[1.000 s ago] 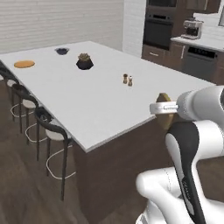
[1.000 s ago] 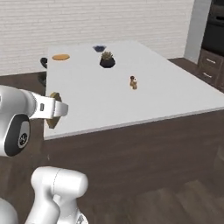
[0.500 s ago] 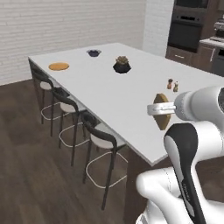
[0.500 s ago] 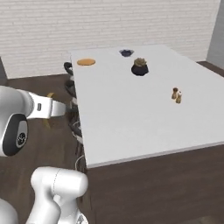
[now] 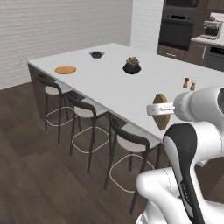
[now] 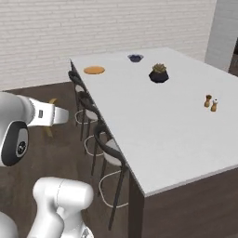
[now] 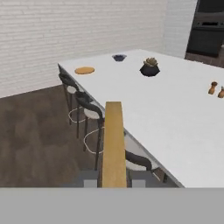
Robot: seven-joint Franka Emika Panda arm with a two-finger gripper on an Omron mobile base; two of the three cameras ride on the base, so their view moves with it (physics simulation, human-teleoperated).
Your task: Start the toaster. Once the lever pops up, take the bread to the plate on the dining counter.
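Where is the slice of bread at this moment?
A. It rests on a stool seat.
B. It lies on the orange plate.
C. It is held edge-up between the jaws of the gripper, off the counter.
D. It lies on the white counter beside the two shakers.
C: the bread stands edge-up in the gripper, while the plate far along the dining counter is bare.

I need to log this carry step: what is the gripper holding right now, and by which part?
The gripper is shut on the bread, held upright edge-on, with the fingers pinching its two flat faces at the near end; the rest of the slice sticks out ahead.
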